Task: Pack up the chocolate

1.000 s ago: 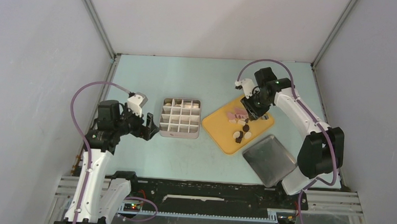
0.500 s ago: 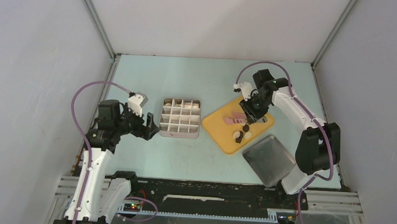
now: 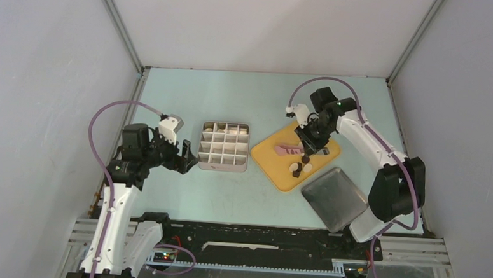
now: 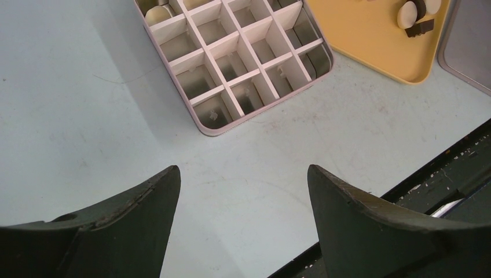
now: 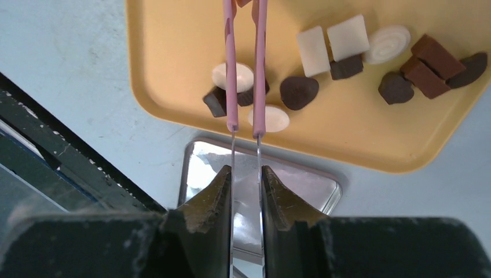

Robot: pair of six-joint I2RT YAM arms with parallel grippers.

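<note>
Several cream-white and dark brown pieces of chocolate [image 5: 299,91] lie on a yellow tray [image 5: 173,35]; from above only a few pieces of chocolate [image 3: 299,170] show beside the arm. My right gripper [image 5: 246,171] is shut on the metal arms of the pink tongs [image 5: 260,69], which reach over the tray [image 3: 274,163]. The tong tips run out of the top of the wrist view. From above, the right gripper [image 3: 308,147] hangs over the tray with the tongs [image 3: 285,148] pointing left. My left gripper [image 4: 243,174] stands open over bare table, left of the divided box [image 3: 224,146].
The divided box [image 4: 231,58] has a cream piece [image 4: 156,13] in a far compartment. A metal lid [image 3: 334,198] lies right of the tray's near corner, and that lid [image 5: 301,185] shows under the right fingers. The black frame rail [image 4: 440,168] runs along the near table edge.
My right gripper has squeezed the tongs narrower and shifted a little left, and the pink tongs now point further left over the tray. The left arm has not moved.
</note>
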